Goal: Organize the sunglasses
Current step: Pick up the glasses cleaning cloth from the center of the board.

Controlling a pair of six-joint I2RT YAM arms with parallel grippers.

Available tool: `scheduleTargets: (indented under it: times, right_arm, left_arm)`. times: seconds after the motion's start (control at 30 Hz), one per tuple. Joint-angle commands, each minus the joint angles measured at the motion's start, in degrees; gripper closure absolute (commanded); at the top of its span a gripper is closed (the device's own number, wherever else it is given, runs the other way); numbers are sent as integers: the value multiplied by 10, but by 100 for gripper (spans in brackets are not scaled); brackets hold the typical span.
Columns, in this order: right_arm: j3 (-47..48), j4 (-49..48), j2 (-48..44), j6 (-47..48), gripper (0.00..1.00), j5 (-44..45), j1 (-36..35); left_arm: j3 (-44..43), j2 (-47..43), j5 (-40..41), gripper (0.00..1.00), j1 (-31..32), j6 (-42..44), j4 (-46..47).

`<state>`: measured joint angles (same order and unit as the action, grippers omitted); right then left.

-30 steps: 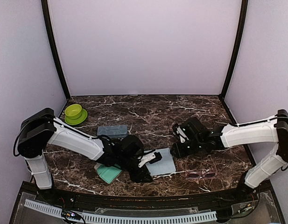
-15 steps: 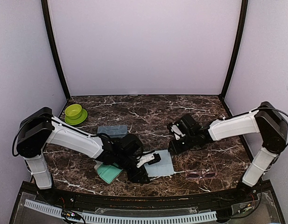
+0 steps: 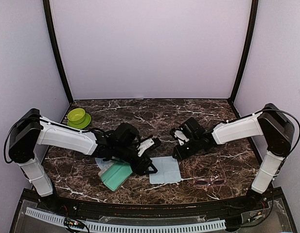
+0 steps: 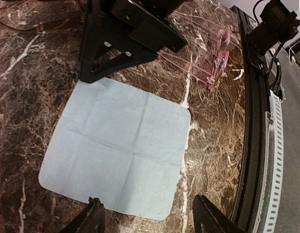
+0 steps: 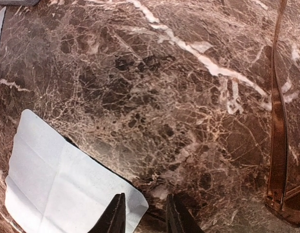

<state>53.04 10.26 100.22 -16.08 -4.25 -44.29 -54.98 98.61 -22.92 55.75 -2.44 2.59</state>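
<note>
Landmark: light blue cloth [image 4: 115, 150], lying flat and unfolded.
Far left of the cloth: green bowl [image 3: 77, 115]. Just left of it: teal case [image 3: 116, 175].
Left gripper [image 4: 150, 213] hovered at the cloth's left edge, fingers wide apart and empty.
Right gripper [image 5: 145, 201] sat low at the cloth's far right corner, fingers only narrowly parted with nothing between them.
Dark-framed sunglasses [image 5: 278, 111]: one brown temple showed beyond the cloth, near the right gripper; the rest was out of frame.
Pink sunglasses [image 3: 210, 182] lay right of the cloth, apart from it, untouched.

Judgement: the step looked like a two-arm grasp of the cloth. Widen the fingers first, straddle the cloth at an edge or corner rather than the middle, and close gently. A thin edge could skate.

Table [image 3: 154, 114]: dark brown marble pattern, white veins, glossy. Walls [image 3: 150, 48]: pale lilac, with black corner posts.
</note>
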Motion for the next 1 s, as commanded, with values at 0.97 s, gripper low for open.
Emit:
scheduleTargets:
  times: [0.97]
  right_arm:
    - [3,-16,5,16,92,-25,10]
  left_arm:
    - [-81,85,76,55,-60,-55,-22]
